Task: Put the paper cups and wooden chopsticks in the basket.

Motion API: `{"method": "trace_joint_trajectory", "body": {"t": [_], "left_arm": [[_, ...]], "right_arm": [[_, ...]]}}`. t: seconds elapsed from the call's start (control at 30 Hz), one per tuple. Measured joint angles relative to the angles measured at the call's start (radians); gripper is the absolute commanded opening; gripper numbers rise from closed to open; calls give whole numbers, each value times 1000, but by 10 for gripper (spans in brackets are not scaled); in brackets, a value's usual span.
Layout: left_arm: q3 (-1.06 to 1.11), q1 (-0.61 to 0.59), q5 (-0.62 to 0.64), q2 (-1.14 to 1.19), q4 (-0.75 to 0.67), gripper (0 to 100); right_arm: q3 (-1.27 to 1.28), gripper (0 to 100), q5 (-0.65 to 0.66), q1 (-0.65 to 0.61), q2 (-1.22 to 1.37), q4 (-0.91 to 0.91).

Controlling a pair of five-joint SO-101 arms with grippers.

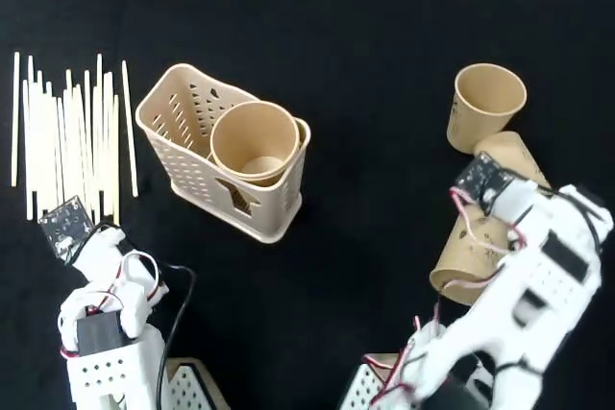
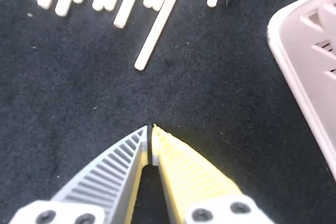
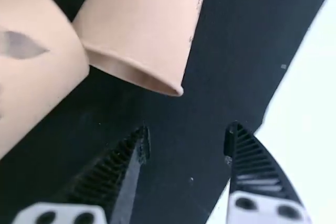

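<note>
Well apart from the basket (image 1: 180,166), we hold our right tool (image 3: 187,129) open and empty, the tipped paper cup (image 3: 142,24) lying rim-first just ahead.

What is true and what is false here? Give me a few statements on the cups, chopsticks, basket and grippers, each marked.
1. One cup sits inside the basket. True.
2. The chopsticks are in the basket. False: they lie on the table beside it.
3. The left gripper is shut and empty. True.
4. The right gripper grips a cup. False: it is open, with a lying cup just ahead of it.
5. Every cup outside the basket stands upright. False: there is one upright cup, and two lie on their sides.
</note>
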Motion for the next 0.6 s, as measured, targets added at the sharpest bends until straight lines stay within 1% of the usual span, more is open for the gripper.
{"method": "trace_joint_trajectory", "body": {"t": [0.17, 0.33, 0.4, 0.53, 0.6], "left_arm": [[0, 0, 0, 0, 0, 30], [0, 0, 0, 0, 0, 30], [0, 0, 0, 0, 0, 30], [0, 0, 0, 0, 0, 30], [0, 0, 0, 0, 0, 30]], "right_arm": [[-69, 243, 0, 0, 178, -35], [-81, 241, 0, -61, 256, -87], [-81, 194, -31, -75, 267, -147], [-60, 13, -74, -81, 284, -281], [-44, 28, -84, -81, 285, -321]]}}
